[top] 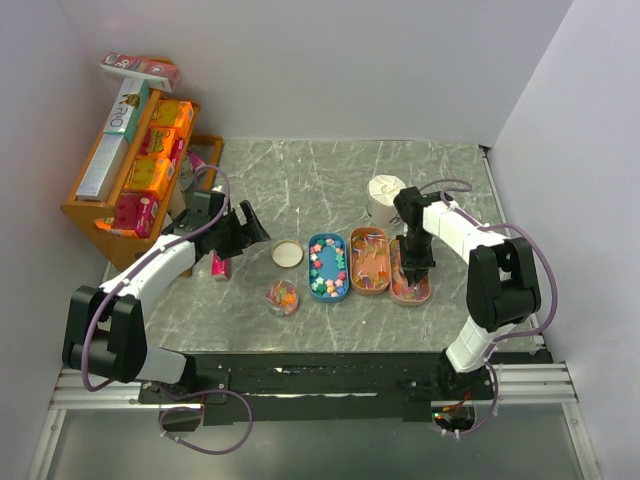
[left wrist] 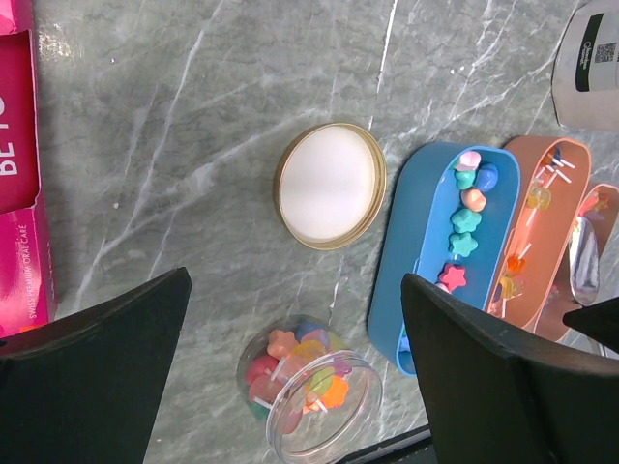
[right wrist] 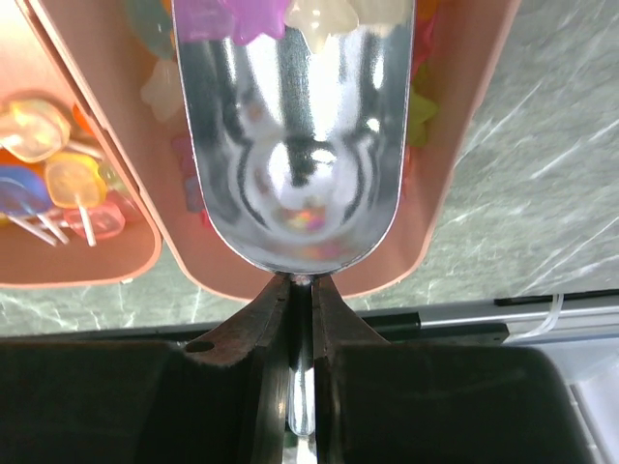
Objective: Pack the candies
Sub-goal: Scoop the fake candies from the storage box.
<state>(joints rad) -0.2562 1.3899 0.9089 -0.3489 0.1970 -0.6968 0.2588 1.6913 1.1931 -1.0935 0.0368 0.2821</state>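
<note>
Scoop step: right gripper (right wrist: 300, 290) pinched narrow on the scoop (right wrist: 300, 145) handle, bowl in the rightmost pink tray (right wrist: 455, 145), candies (right wrist: 290, 14) at its lip; judge: drive deeper, lift level, tip slowly into the jar (left wrist: 309, 391) near left; left gripper (left wrist: 295, 290) wide, empty.

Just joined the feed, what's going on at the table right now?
The right gripper is shut on the handle of a metal scoop, whose bowl is down in the pink tray with a few candies at its front edge. The left gripper is open and holds nothing, hovering above the table near the open clear jar, which already has some candies in it. The jar's lid lies on the table beside it.
</note>
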